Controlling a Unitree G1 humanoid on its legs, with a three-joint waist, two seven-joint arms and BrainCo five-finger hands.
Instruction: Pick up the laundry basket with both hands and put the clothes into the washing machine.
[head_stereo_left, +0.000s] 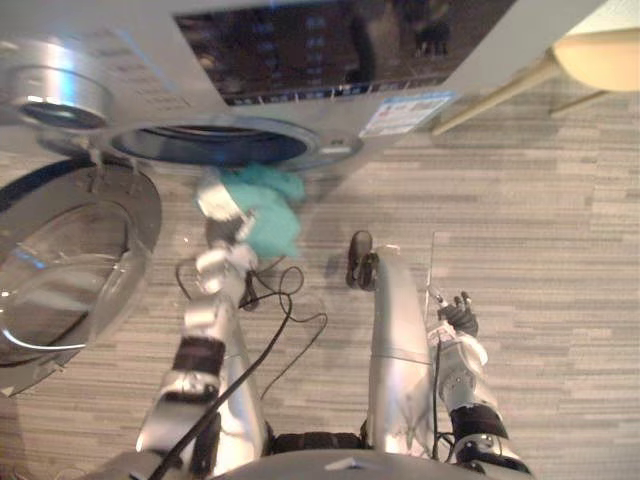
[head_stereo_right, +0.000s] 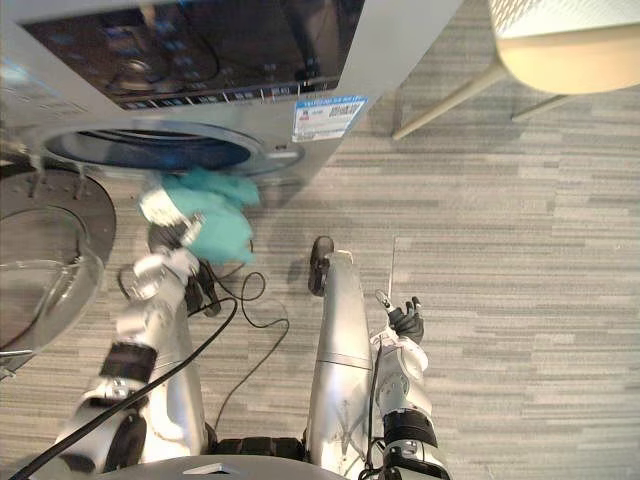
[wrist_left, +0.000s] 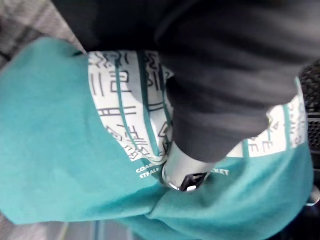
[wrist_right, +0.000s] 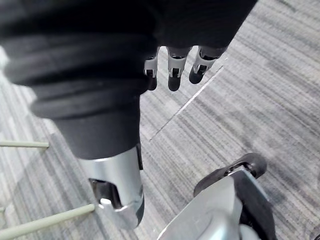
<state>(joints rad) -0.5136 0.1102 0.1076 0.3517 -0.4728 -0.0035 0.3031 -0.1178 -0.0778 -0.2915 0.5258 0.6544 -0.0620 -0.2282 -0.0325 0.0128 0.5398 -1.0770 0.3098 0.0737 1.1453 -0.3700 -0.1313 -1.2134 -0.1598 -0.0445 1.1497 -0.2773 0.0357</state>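
A teal garment (head_stereo_left: 270, 212) with a white printed panel hangs just below the washing machine's round drum opening (head_stereo_left: 210, 146). My left hand (head_stereo_left: 226, 233) is raised under it, shut on the cloth. In the left wrist view its thumb (wrist_left: 182, 172) presses into the teal garment (wrist_left: 60, 150), and the other fingers are hidden by cloth. My right hand (head_stereo_left: 460, 318) hangs low at the right over bare floor, away from the machine. Its fingers (wrist_right: 172, 70) are relaxed and hold nothing.
The washer's glass door (head_stereo_left: 70, 260) stands swung open at the left, close beside my left arm. A pale chair (head_stereo_right: 570, 50) with thin legs stands at the back right. Grey plank floor (head_stereo_left: 560, 250) spreads to the right of the machine.
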